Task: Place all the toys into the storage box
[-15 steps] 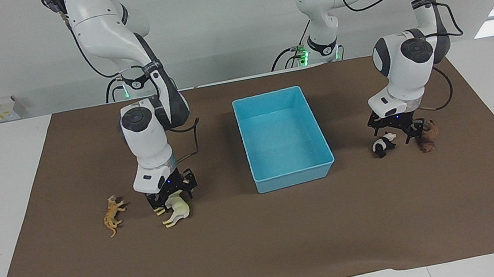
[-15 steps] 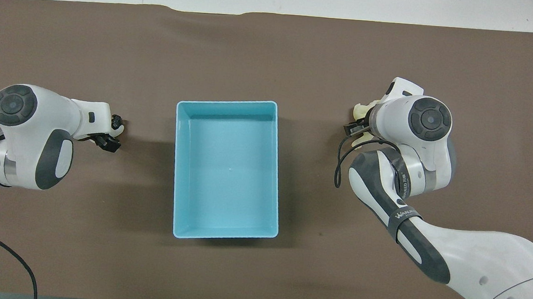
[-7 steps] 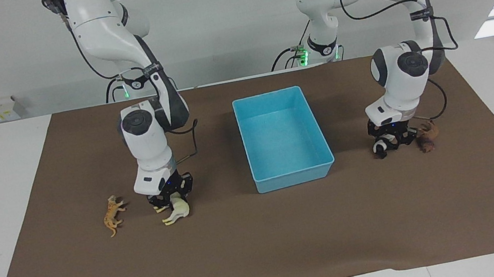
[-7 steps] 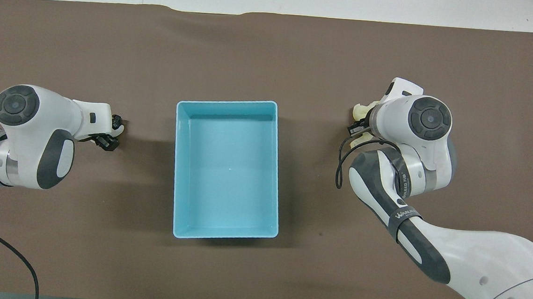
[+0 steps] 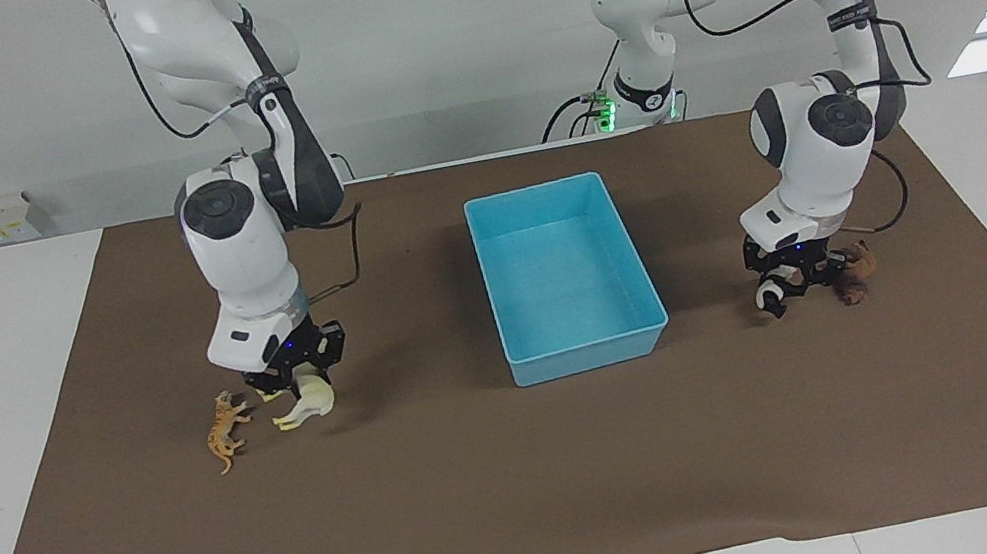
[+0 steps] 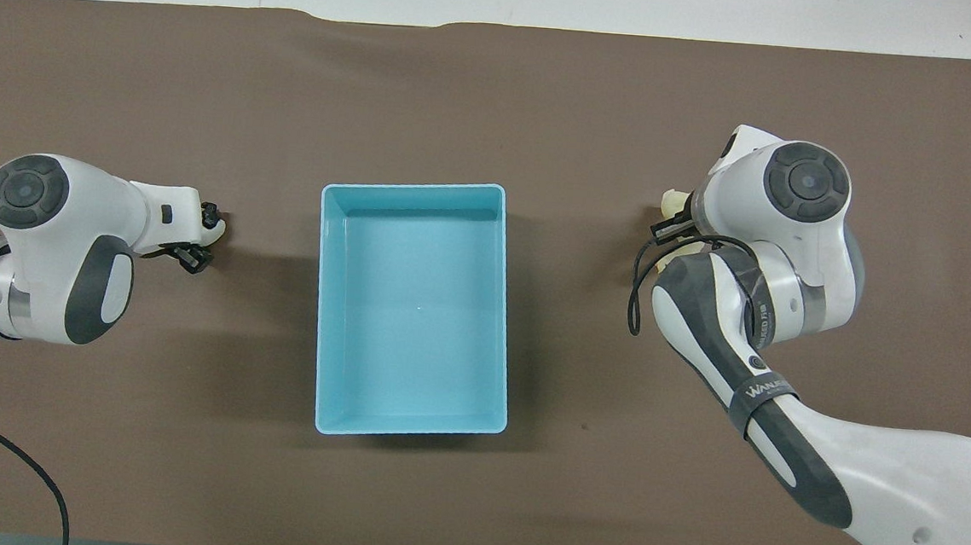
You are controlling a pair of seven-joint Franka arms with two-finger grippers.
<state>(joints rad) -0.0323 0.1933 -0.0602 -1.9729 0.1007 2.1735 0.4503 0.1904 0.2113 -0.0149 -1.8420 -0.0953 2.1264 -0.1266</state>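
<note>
Since the earlier frames, only the right arm has clearly lifted: the right tool (image 5: 296, 377) has risen and shifted toward the right arm's end of the worktop, carrying the cream-white horse (image 5: 307, 406) with it, and the left tool (image 5: 792, 270) has begun closing around the panda (image 5: 772, 296).

Right tool: clenched on the cream-white horse. The horse hangs from the fingers, clear of the brown mat (image 5: 532, 494), over the area just beside the orange tiger (image 5: 224, 431). In the overhead view only a cream edge of the horse (image 6: 672, 202) shows past the right arm's wrist.

Left tool: closing around the panda, which is still on the mat and not yet held. In the overhead view the left tool (image 6: 202, 236) shows at the tip of the left arm's wrist.

Orange tiger: lies on its side on the mat, toward the right arm's end of the worktop, untouched.

Brown animal (image 5: 853, 278): lies on the mat just beside the left tool, toward the left arm's end of the worktop, not held.

Storage box (image 5: 588, 354): stands on the mat midway between the two arms. No toy lies in it. Both tools are well apart from it.
</note>
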